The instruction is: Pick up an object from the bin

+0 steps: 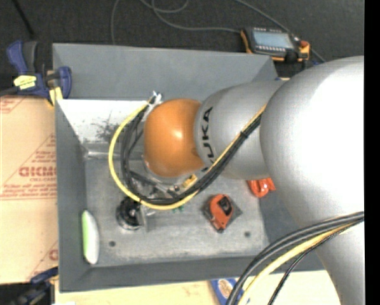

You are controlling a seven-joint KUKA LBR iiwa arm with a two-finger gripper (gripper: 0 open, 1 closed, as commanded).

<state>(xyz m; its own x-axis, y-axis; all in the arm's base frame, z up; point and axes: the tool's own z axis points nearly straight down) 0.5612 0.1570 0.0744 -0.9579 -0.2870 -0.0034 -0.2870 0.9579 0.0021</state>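
My gripper (145, 214) reaches down from under the arm's orange cover to the bin floor, left of the middle. A small dark round thing (128, 216) lies right against its left side; whether it is held I cannot tell. A pale green and white oblong thing (89, 236) lies along the left wall near the front, apart from the gripper. To the gripper's right, an orange and black tape measure (220, 211) rests on the floor.
A small red-orange piece (262, 186) shows at the right, partly hidden by the arm. The arm and its yellow and black cables cover the bin's middle and right. Bare floor runs along the front wall.
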